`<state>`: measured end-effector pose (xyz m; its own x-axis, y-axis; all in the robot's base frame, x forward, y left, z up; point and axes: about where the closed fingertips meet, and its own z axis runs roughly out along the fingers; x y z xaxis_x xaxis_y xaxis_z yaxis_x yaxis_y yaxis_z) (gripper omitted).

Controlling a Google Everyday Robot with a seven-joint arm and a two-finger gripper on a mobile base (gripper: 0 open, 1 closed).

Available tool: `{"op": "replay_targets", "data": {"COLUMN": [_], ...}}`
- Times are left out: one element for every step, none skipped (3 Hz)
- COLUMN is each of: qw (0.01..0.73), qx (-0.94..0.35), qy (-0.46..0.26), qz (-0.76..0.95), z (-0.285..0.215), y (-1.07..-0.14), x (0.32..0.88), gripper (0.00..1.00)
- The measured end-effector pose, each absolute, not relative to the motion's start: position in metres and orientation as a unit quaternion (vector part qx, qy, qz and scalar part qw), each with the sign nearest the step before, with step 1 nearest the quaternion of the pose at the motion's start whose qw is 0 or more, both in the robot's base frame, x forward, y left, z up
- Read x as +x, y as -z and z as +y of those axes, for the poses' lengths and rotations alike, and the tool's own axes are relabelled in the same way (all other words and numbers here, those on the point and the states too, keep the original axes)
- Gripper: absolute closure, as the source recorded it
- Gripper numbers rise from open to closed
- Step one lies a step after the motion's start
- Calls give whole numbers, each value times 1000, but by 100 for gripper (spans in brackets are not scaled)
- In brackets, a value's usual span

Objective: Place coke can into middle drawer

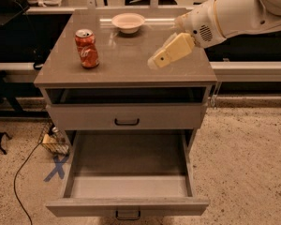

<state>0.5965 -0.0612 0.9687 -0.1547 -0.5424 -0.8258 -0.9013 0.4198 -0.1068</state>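
The red coke can (86,48) stands upright on the left part of the grey cabinet's top (126,64). The middle drawer (127,182) is pulled wide open below, a deep grey box with a dark handle at its front edge, and nothing shows inside it. My gripper (155,62) reaches in from the upper right on the cream arm and hovers over the right-centre of the cabinet top, well to the right of the can and apart from it.
A white bowl (128,22) sits at the back of the cabinet top. A shallower drawer (126,116) above the open one is closed. A cable and small clutter (54,142) lie on the floor at the left. Dark desks run behind.
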Motion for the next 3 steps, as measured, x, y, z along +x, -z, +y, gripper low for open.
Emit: {"op": "replay_targets", "data": {"qw": [421, 427, 440], "qx": [-495, -484, -470], "qy": [-213, -218, -237], "qz": [729, 732, 728], "z": [-61, -46, 10], "y": [-968, -958, -931], "x": [596, 606, 637], "gripper": [0, 0, 0]}}
